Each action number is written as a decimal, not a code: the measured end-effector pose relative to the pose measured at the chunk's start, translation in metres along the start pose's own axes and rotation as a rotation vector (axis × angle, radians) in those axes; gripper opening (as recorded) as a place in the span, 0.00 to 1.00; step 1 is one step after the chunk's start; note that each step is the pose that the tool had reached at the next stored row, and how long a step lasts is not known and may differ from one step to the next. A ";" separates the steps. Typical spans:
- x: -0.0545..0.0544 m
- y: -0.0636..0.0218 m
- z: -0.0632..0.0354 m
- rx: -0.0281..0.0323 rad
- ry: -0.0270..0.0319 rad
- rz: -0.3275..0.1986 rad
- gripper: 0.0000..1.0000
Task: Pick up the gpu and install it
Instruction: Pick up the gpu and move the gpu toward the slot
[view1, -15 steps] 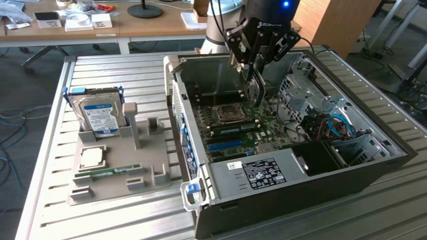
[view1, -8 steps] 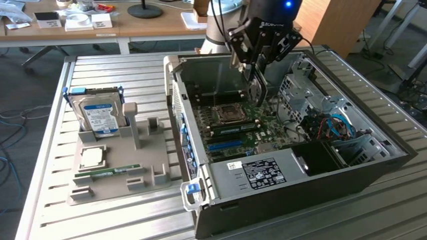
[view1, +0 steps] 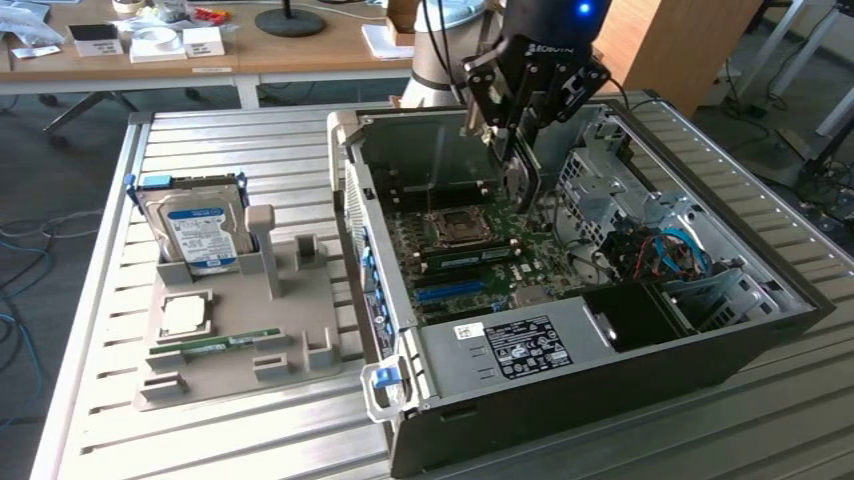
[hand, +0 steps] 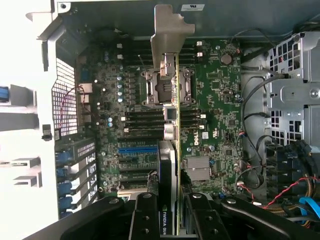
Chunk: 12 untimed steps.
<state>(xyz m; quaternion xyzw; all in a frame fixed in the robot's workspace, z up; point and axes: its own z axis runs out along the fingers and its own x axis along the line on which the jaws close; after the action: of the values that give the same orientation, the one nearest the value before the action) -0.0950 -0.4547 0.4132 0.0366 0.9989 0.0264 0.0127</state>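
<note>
GPU card hung on edge in the gripper, whose fingers were closed partway against its two faces near one end, with the silver bracket at the far end. In the exterior view it sat in the upper middle of the frame, inside the open computer case and apparently clear of the motherboard. The pick-up looked done, and positioning for installation was in hand. Seating would call for lining the card's lower edge up over a blue expansion slot, with the bracket against the case's rear wall.
</note>
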 end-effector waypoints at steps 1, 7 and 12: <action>-0.001 0.0001 0.0000 -0.0001 0.0000 0.000 0.27; -0.004 0.0004 0.0002 -0.0001 0.0000 0.000 0.27; -0.009 0.0006 0.0003 0.0000 0.0000 0.000 0.27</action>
<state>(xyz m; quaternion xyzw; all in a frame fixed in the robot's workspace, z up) -0.0863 -0.4547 0.4131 0.0365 0.9989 0.0264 0.0127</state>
